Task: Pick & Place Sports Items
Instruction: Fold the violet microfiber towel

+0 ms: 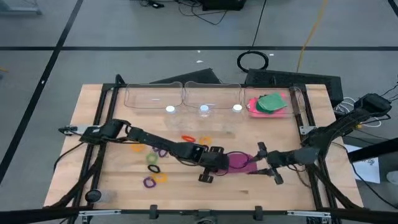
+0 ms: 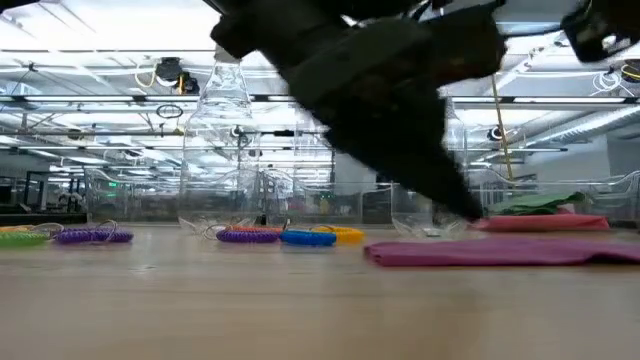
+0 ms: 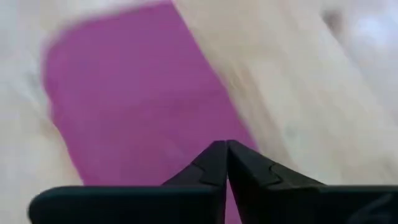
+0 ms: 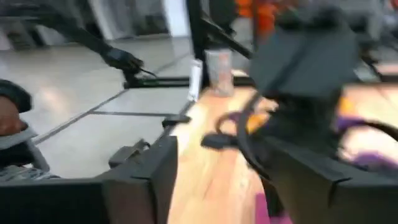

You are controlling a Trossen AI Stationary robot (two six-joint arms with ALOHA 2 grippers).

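A purple flat piece (image 1: 239, 162) lies flat on the wooden table (image 1: 93, 124) near the front middle; it also shows in the low view (image 2: 500, 250). My left gripper (image 3: 225, 149) is shut and slants down over its left part (image 1: 227, 163), a little above it in the low view (image 2: 470, 212). My right gripper (image 4: 217, 186) stands open and level at the piece's right end (image 1: 257, 163). Small rings in orange (image 1: 188, 138), purple (image 1: 163, 151) and green (image 1: 153, 159) lie on the table to the left. A pink piece (image 1: 256, 107) and green pieces (image 1: 271, 103) rest in the far right bin.
Three clear bins (image 1: 152, 96) stand in a row along the table's far edge. More rings (image 1: 149, 182) lie near the front left. Black frame rails (image 1: 102, 124) run along both table sides. Bare wood shows at the front right.
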